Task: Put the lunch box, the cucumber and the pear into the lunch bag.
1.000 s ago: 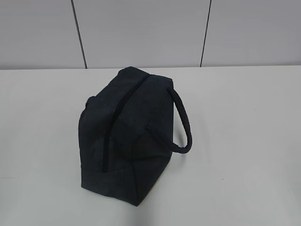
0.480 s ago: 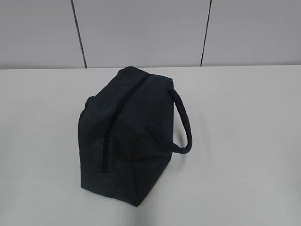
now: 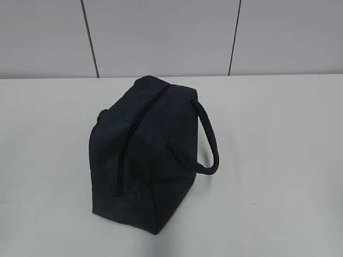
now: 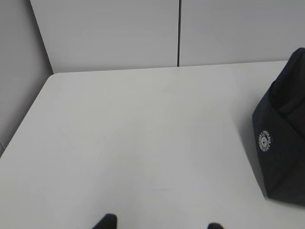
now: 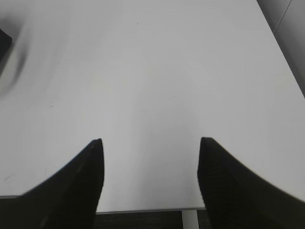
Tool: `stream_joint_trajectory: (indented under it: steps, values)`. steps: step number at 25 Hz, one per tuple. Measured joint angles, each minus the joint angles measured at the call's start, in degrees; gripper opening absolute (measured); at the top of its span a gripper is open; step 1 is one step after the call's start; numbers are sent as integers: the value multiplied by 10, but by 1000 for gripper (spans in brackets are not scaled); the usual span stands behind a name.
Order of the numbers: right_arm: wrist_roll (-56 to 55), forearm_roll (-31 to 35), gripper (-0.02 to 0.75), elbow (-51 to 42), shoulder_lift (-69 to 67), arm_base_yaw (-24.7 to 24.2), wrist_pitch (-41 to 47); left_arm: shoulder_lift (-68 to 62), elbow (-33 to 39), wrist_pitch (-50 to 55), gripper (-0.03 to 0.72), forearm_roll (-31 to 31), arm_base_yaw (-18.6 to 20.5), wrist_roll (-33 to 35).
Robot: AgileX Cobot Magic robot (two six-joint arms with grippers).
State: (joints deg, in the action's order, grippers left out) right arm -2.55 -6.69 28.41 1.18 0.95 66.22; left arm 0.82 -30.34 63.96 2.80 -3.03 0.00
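The dark navy lunch bag [image 3: 142, 155] stands in the middle of the white table [image 3: 278, 139], its long zipper shut along the top and its looped strap handle [image 3: 210, 140] hanging to the right. One end of it shows at the right edge of the left wrist view [image 4: 283, 138], with a small white round logo. The lunch box, the cucumber and the pear are out of view. My left gripper [image 4: 162, 225] is open and empty over bare table, left of the bag. My right gripper [image 5: 148, 143] is open and empty above the table's near edge.
A grey panelled wall [image 3: 161, 37] runs behind the table. The table's left edge [image 4: 24, 119] and back corner show in the left wrist view. The table's right edge [image 5: 281, 52] and front edge show in the right wrist view.
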Motion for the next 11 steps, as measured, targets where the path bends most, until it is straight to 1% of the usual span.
stream_joint_trajectory:
  steps: [11]
  values:
    - [0,0,480,0,0,0,0,0,0,0,342,0,0,0]
